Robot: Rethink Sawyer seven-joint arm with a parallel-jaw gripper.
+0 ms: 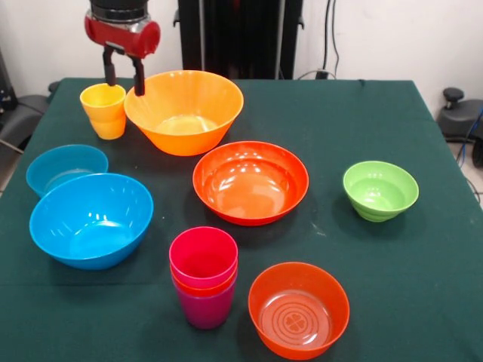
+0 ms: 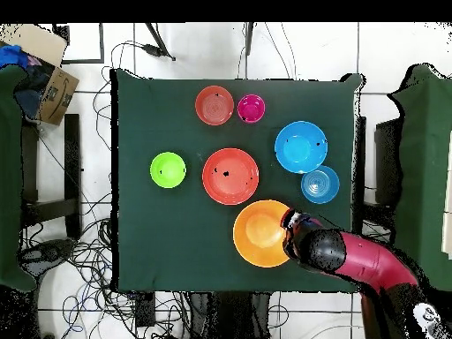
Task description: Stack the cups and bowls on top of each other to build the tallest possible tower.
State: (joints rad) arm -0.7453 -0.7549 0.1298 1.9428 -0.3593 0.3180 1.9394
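I see the gripper with its two black fingers spread and empty, hanging over the gap between the glossy yellow plastic cup and the large orange-yellow plastic bowl, one finger above the cup's rim. The short tower, purple cup at base with orange-red and crimson cups nested in it, stands at the table's near edge, just beside the small translucent orange bowl. The large blue bowl touches the small blue bowl; the wide red-orange bowl sits mid-table, with the small green bowl well apart.
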